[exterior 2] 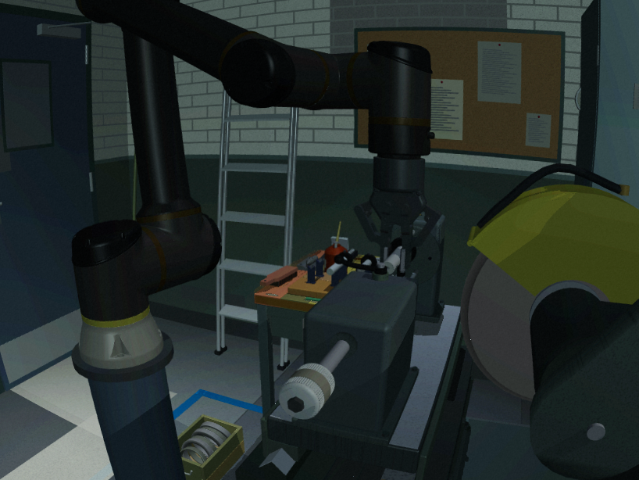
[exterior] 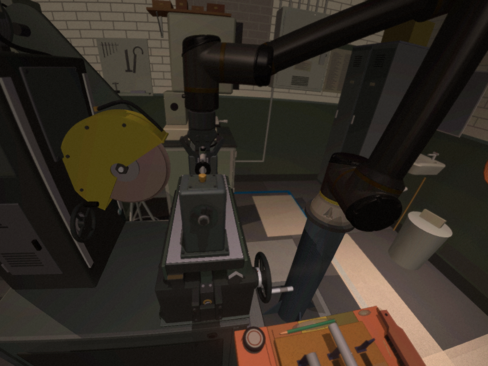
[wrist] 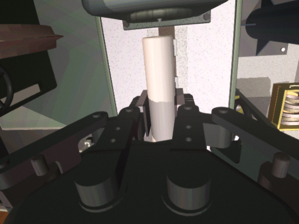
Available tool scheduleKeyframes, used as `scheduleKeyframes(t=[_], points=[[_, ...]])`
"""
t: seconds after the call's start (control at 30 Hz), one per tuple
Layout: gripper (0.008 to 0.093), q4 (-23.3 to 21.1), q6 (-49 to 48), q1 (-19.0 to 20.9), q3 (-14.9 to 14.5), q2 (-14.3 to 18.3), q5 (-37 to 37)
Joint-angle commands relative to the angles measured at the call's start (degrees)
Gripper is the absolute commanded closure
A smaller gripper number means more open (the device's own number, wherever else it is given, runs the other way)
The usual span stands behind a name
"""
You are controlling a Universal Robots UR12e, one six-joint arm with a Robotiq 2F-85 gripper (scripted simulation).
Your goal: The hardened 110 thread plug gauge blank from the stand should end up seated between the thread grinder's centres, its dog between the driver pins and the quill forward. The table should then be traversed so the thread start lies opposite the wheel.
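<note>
The plug gauge blank (wrist: 159, 84) is partly hidden: its rear end lies behind my fingers, and the grey housings on the table cover most of it from the sides. The blank (exterior 2: 393, 257) is a pale cylinder, held in my closed gripper (wrist: 159, 121). It lies level between the two housings on the grinder table, along the table's length. A black dog (exterior: 202, 168) sits on its end. The tailstock (exterior 2: 361, 341) has a knurled quill knob (exterior 2: 306, 387). The headstock (exterior: 204, 215) faces the blank from the other end. The grinding wheel (exterior: 138, 173) under its yellow guard (exterior: 106, 146) stands beside the table.
Behind the table are a brick wall, a step ladder (exterior 2: 255, 217) and a corkboard. The orange stand (exterior: 334, 339) holds two more grey bars. A traverse handwheel (exterior: 263, 277) projects from the table base. My arm's pedestal (exterior: 311, 260) stands close by. A box of rings (exterior 2: 209, 444) lies on the floor.
</note>
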Motion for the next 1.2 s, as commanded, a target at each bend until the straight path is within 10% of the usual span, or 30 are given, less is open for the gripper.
scheduleKeyframes(t=[0.0,1.17], points=[[0.0934,-0.1,0.0,0.0,-0.1,0.0,0.0],[0.0934,-1.1,0.0,0.0,0.5,0.4,0.0]])
